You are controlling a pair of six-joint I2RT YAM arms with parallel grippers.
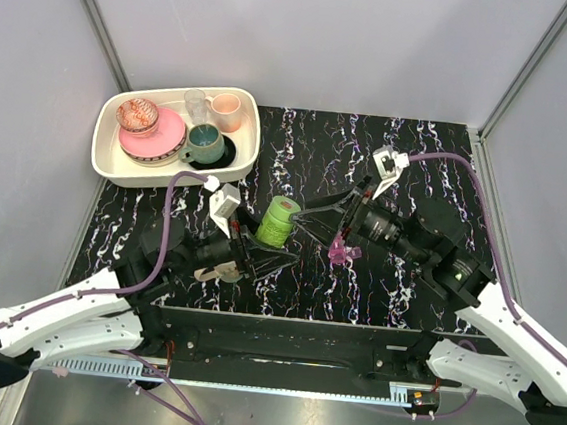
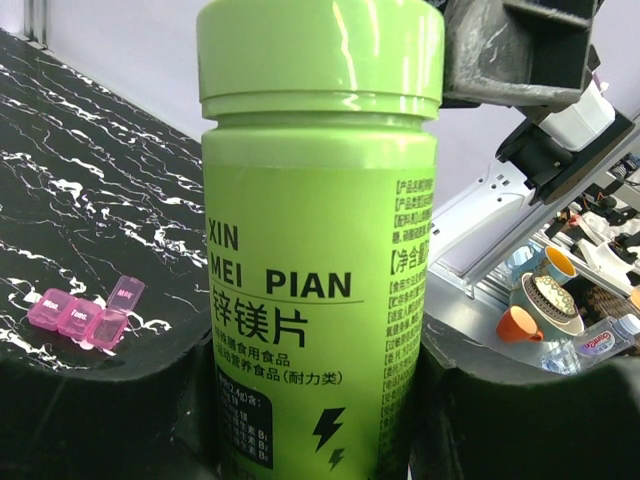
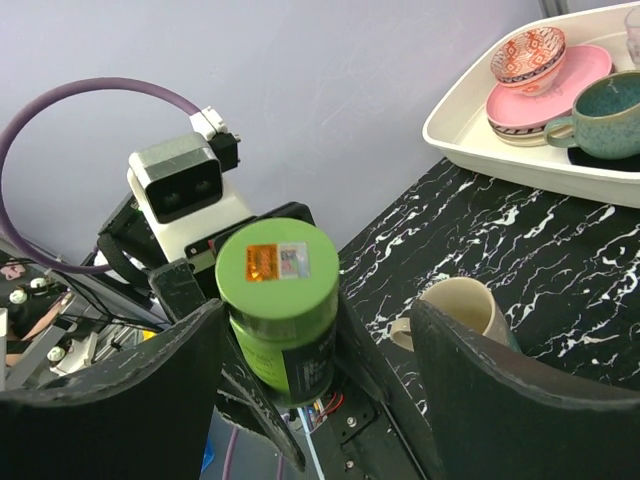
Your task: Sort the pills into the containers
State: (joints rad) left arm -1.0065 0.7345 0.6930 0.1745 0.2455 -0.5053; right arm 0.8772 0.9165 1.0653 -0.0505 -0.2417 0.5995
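Green bottle (image 2: 320, 260) held upright between the two arms.
The left jaws are clamped on the bottle's lower body, and it stands upright over the black surface (image 1: 300, 144). The right jaws stand wide, one on each side of the bottle's cap (image 3: 278, 270), with a gap showing on one side. The pink pill box (image 1: 343, 250) lies on the surface just beside the bottle, one lid raised. A beige mug (image 3: 460, 305) is close by.

One green bottle (image 1: 279, 222), one pink pill box (image 1: 343, 248), one white tray (image 1: 101, 145), one beige mug (image 3: 458, 302), one teal mug (image 1: 206, 145).
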